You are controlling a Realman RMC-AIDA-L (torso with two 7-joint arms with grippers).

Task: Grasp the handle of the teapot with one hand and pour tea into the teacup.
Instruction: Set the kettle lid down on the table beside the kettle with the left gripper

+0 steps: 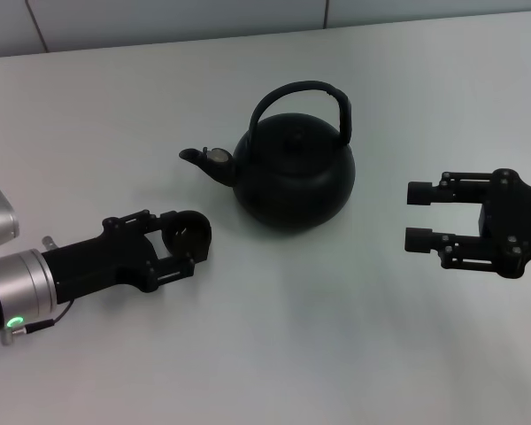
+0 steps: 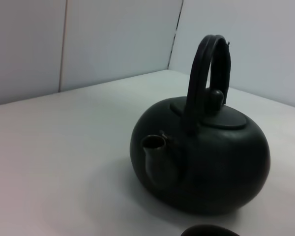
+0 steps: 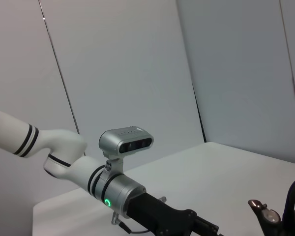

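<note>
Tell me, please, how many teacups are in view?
1: the teacup sits between the left gripper's jaws, on the spout side of the teapot. None seems hidden.

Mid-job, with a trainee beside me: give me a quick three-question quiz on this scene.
1. True or false: the right gripper grips the tall black arched handle of the round matte-black teapot.
2. The teapot's short curved spout points toward the robot's: A) left, B) right.
3. Fill in: the tiny matte-black teacup sits between the fingers of the ___ gripper.
Key: 1 false; 2 A; 3 left gripper.
</note>
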